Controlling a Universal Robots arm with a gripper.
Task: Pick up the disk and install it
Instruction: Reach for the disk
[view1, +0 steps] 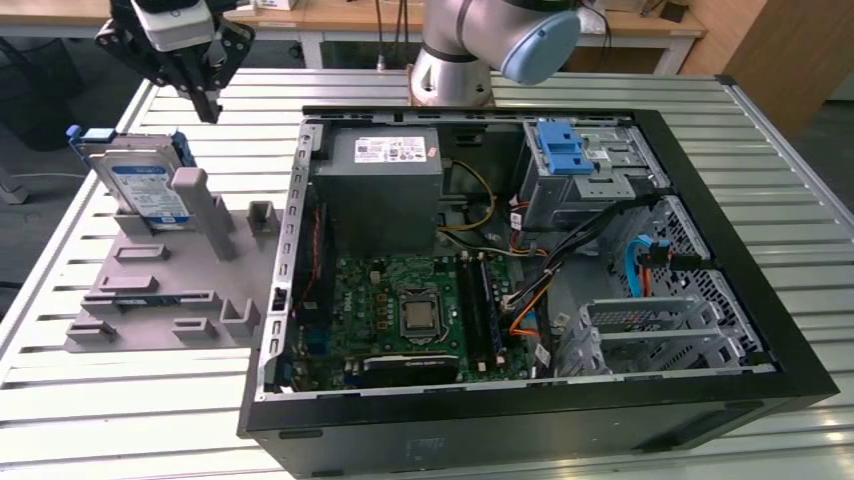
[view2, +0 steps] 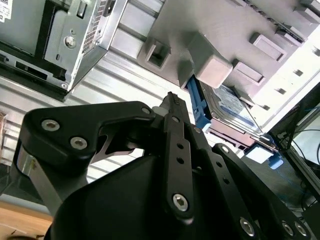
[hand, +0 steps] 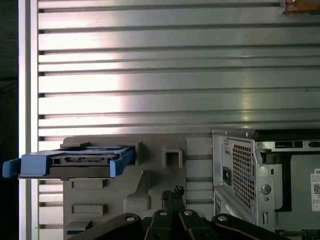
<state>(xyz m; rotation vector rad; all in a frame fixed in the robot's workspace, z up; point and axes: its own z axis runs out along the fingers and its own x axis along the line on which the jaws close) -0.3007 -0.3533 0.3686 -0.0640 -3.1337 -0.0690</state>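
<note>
The disk (view1: 144, 183) is a silver-grey drive with a blue-and-white label and blue side rails. It stands tilted on edge against a post of the grey fixture (view1: 174, 290), at the exterior view's left. My gripper (view1: 207, 108) hangs above and just behind it, apart from it, with its black fingers shut together on nothing. In the second wrist view the gripper (view2: 172, 100) points past the disk (view2: 227, 102). The first wrist view shows the disk (hand: 75, 162) edge-on beyond the gripper (hand: 172, 192).
An open computer case (view1: 747, 290) lies to the exterior view's right of the fixture. It holds a grey power supply (view1: 380, 190), a motherboard (view1: 414, 310) and a metal drive bay (view1: 594, 185) with a blue latch (view1: 567, 150). All rest on a slatted metal table (view1: 787, 150).
</note>
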